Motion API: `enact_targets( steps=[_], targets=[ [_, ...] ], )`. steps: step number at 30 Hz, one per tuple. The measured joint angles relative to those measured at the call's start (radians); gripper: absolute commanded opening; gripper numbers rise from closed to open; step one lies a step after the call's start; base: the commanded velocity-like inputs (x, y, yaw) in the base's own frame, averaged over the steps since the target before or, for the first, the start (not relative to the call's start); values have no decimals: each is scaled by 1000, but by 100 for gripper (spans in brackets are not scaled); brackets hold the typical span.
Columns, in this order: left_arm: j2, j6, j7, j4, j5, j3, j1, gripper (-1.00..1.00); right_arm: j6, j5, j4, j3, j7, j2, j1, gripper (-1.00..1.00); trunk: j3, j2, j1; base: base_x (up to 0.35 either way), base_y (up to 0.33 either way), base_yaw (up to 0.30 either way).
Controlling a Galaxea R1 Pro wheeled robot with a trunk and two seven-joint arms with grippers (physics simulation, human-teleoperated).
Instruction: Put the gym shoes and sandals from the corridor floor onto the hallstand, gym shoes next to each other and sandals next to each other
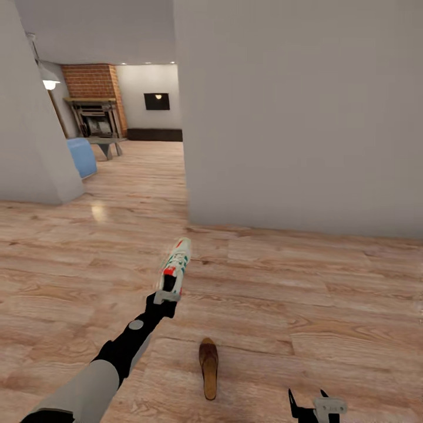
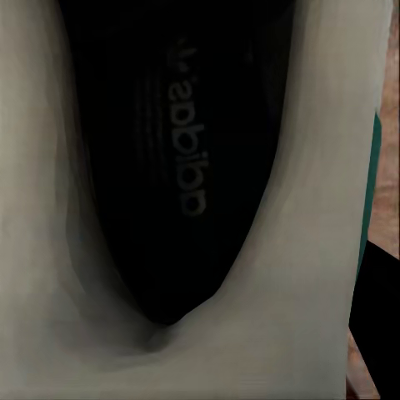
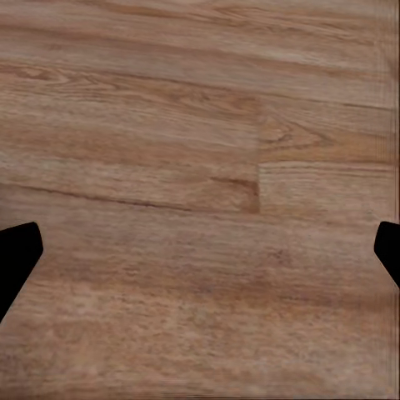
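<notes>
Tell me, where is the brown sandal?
In the head view the brown sandal lies on the wood floor, low and central, between the two arms, below the held sneaker.

Corridor floor point(image 1: 305, 294): grained wood planks, slight sheen; gym shoe point(image 1: 176, 264) matt white; sandal point(image 1: 208, 367) brown leather

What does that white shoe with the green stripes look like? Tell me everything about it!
The white lace-up gym shoe has green side stripes and red-orange patches near its tongue and heel. It looks like soft fabric or leather. The left gripper grips its heel end, with the toe pointing away from the robot over the wood-plank floor. The left wrist view looks into its dark opening, where the black insole carries faint printed lettering.
</notes>
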Motion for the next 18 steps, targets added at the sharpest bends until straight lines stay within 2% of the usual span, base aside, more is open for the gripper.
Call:
enact_targets(
  steps=[1,3,4,5,6,7,8,9,10,11,14,18],
  targets=[
    [6,2,-116,2,-19,-3,-3,-100,0,0,0,1,0,2,0,100,0,0,0,0,0,-88],
    [19,9,-264,8,-40,4,-9,-100,0,-1,0,1,0,3,0,100,1,0,0,0,0,-35],
    [40,12,-381,3,-54,10,-15,-100,5,6,-2,9,1,34,0,100,1,0,0,0,0,-9],
    [45,16,-400,1,-56,14,-18,-100,11,6,-6,9,1,60,-1,100,1,0,0,0,0,-6],
    [48,27,-410,0,-57,15,-22,-100,23,8,-18,10,0,86,-1,100,1,0,0,0,0,-1],
    [58,88,-418,-2,-61,21,-39,-100,246,6,-150,3,-51,150,-2,100,1,0,0,0,0,0],
    [60,98,-411,-5,-59,21,-42,-100,411,8,-263,7,-83,185,-3,100,1,0,0,0,0,0],
    [60,104,-401,-10,-59,21,-43,-100,549,6,-343,6,-102,204,-3,100,1,0,0,0,0,0],
    [55,115,-352,-29,-55,22,-45,-100,840,1,-472,3,-131,248,-10,100,1,0,0,0,0,0],
    [54,115,-348,-30,-56,19,-45,-100,887,4,-567,2,-133,251,-16,100,1,0,0,0,0,0],
    [51,116,-341,-33,-53,17,-46,-100,910,1,-579,2,-133,251,-20,100,1,0,0,60,0,0],
    [47,117,-337,-34,-52,16,-47,-100,921,-1,-564,3,-131,251,-23,100,1,0,0,226,0,0]
  ],
)
